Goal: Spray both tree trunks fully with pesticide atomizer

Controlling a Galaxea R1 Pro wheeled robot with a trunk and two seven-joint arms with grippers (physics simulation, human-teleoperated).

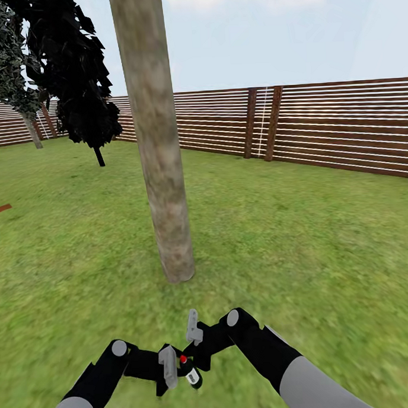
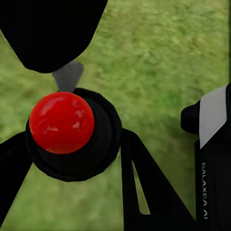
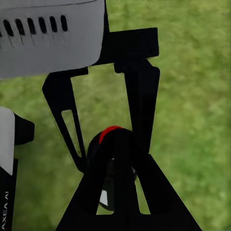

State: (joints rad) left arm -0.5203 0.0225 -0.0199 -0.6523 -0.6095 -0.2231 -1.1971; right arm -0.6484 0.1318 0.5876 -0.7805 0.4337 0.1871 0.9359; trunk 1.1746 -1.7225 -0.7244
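Atomizer (image 1: 190,372) is off the ground, held low in the left gripper over the grass (image 1: 300,241), just in front of the nearest tree trunk (image 1: 161,170). Black bottle, red cap/knob on top (image 2: 61,122), bit of white label visible on the body.

Right gripper (image 3: 115,187): fingers closed on nothing, over the red top. Left gripper (image 1: 166,363): on the bottle, its wrist view looks straight down on the red knob with black fingers (image 2: 144,183) on either side; this looks like the carrying grip.

Handling, my read: small rigid bottle, light, probably smooth-sided, so it can rotate or slip in a two-finger pinch. Best hold is on the cylindrical body mid-height, pads across the diameter, keeping the head and nozzle clear. Don't grip the knob, since it's round and will pivot.

Trunk is smooth, mottled grey-brown, leaning slightly, base narrowing to the lawn, no visible coverage on it yet. Second tree (image 1: 28,125) stands far off by the fence (image 1: 343,126) at the lawn's back left corner, next to dark foliage (image 1: 73,73).

Risk: nozzle direction isn't readable from these views; verify before spraying.
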